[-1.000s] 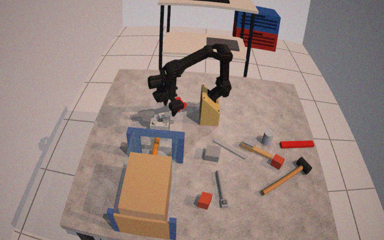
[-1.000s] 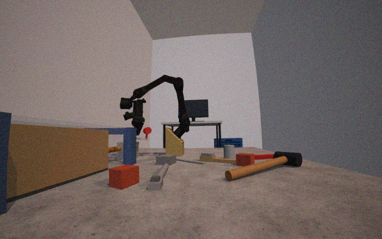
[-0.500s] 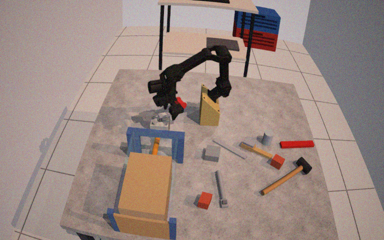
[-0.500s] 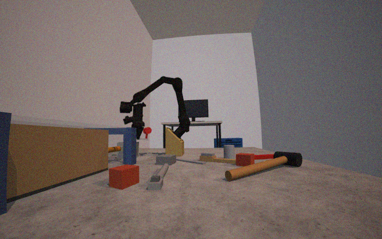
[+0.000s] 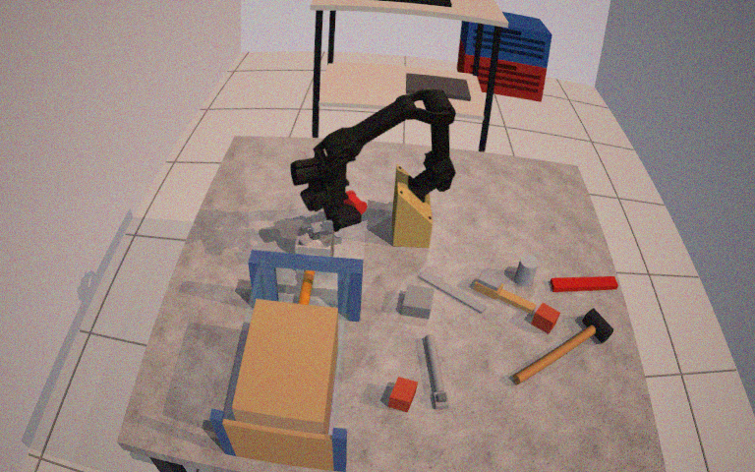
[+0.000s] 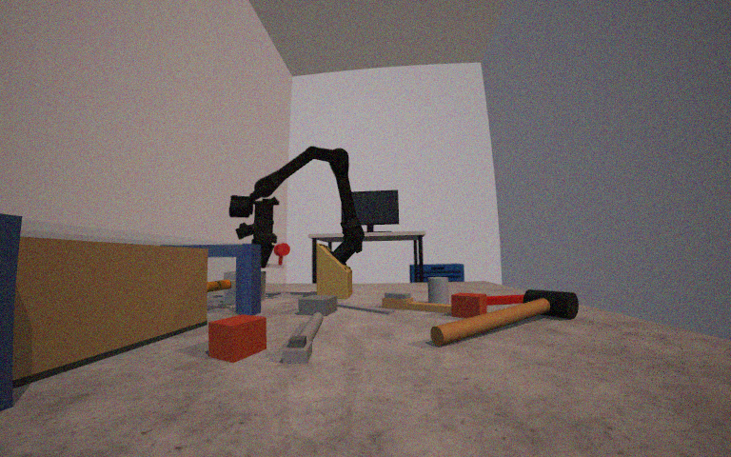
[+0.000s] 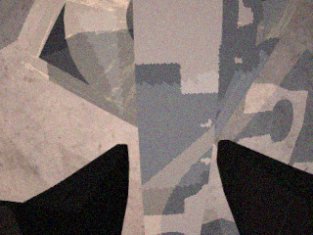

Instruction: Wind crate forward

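Note:
The brown crate (image 5: 289, 361) (image 6: 112, 307) sits flat in the cubby, with a gap between its front and the blue frame (image 5: 306, 260) (image 6: 247, 288). An orange tool handle lies in front of it, towards the grey winch (image 5: 315, 251). The handle's grey bar (image 7: 171, 39) lies over the winch, and its red knob (image 5: 355, 203) (image 6: 281, 249) stands upright beyond the gripper. My gripper (image 5: 344, 225) (image 6: 264, 264) (image 7: 174, 153) is down at the bar, partly narrowed but open. The fingers stand either side of the bar, with a gap at the left finger. The handle's seat on the winch is hidden.
Right of the cubby lie a grey block (image 5: 417, 301), a grey tool (image 5: 433, 370), two red blocks (image 5: 403, 393) (image 5: 546, 318), a thin strip (image 5: 451, 292), a wooden tool (image 5: 514, 298), a grey cylinder (image 5: 525, 270), a red bar (image 5: 583, 283) and a mallet (image 5: 556, 354).

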You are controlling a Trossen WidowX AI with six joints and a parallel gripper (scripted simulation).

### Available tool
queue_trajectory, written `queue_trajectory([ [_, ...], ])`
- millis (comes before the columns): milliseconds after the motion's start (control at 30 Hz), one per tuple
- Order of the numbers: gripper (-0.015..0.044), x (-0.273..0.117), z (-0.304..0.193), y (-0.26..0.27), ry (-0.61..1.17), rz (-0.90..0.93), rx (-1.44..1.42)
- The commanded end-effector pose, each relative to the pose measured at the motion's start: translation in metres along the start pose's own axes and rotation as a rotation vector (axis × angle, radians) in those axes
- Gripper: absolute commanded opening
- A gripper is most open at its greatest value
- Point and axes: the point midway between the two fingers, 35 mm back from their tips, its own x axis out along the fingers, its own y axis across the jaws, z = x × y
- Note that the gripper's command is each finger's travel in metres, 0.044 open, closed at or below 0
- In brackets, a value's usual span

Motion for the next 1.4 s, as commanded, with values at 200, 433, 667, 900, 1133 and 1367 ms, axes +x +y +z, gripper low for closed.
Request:
queue_trajectory([
  [200,0.0052,-0.0008,0.0002,-0.0001,-0.002,0.0,0.0],
  [433,0.0,-0.0008,0.0002,-0.0001,-0.002,0.0,0.0],
  [667,0.0,-0.0014,0.0013,0.0002,0.017,-0.002,0.0],
  [900,0.0,-0.0025,0.0068,0.0019,0.106,-0.012,-0.002],
  [1133,0.0,-0.0011,0.0066,0.0018,0.096,-0.007,-0.002],
  [1367,0.0,-0.0013,0.0068,0.0017,0.095,-0.007,-0.002],
])
